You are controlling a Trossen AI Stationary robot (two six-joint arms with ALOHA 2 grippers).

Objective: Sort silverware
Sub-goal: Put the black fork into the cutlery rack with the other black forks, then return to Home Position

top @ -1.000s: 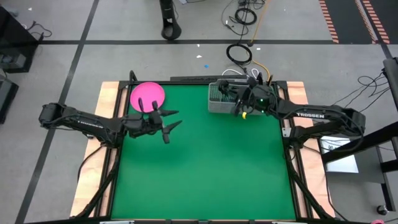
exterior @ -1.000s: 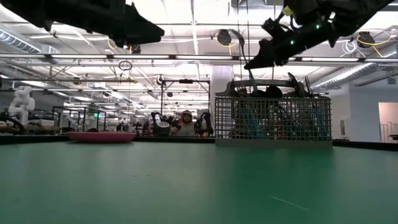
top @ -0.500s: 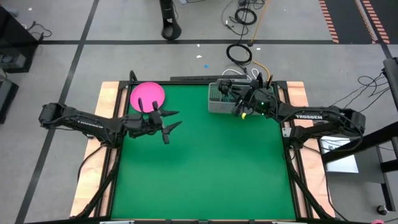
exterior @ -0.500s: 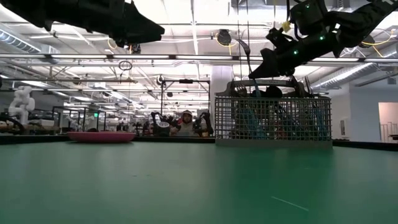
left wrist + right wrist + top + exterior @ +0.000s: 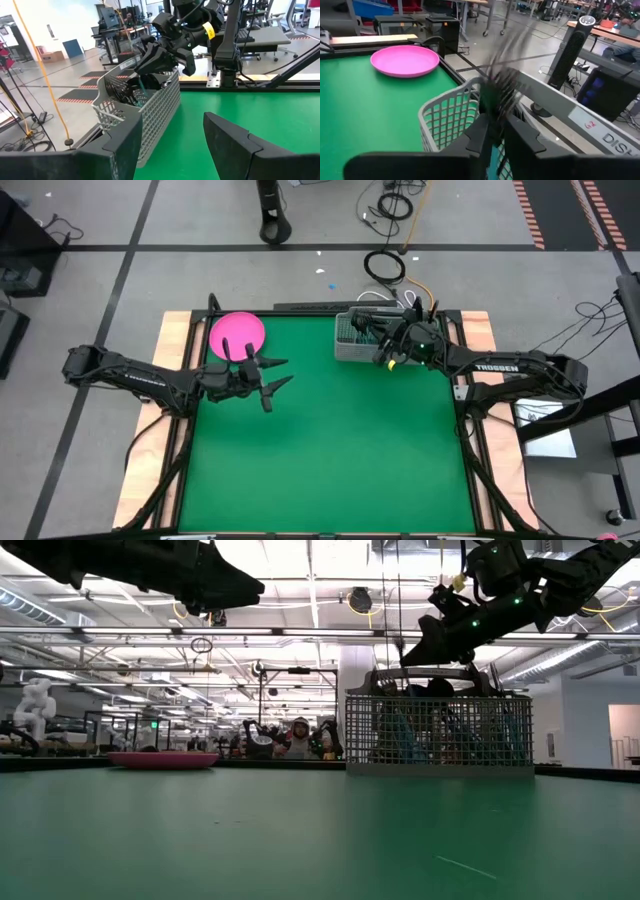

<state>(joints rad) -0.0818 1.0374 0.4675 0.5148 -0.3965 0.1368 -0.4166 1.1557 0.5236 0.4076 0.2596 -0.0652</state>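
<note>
a green table (image 5: 330, 450) seen from above, with two dark robot arms reaching in from the sides. the right gripper (image 5: 383, 343) hung over the gray basket (image 5: 352, 340) at the far edge of the table, its fingertips right at the basket's rim. in the right wrist view its two fingers (image 5: 482, 131) stood close together, only a narrow gap between them, with a dark blurred streak just ahead of them. whether anything was pinched there could not be told.

the silverware (image 5: 440, 730) stood upright and crowded inside the basket. through the mesh in the low view, light blue handles showed low down and dark heads poked above the rim. the pieces were thin and packed together, too small to tell fork from knife or spoon.

the left gripper (image 5: 272, 380) hovered above the table just in front of the pink plate (image 5: 237, 332), its fingers spread wide and holding nothing. the plate looked bare apart from the arm's shadow.

judging by this, the step in hand was opening the right gripper at the basket, early in the sorting, since nothing lay out on the table or the plate. the next move would likely call for a firm pinch on a single thin head, then a straight lift so the neighbours did not snag or tip.

a person sat far off in the room behind the table.
</note>
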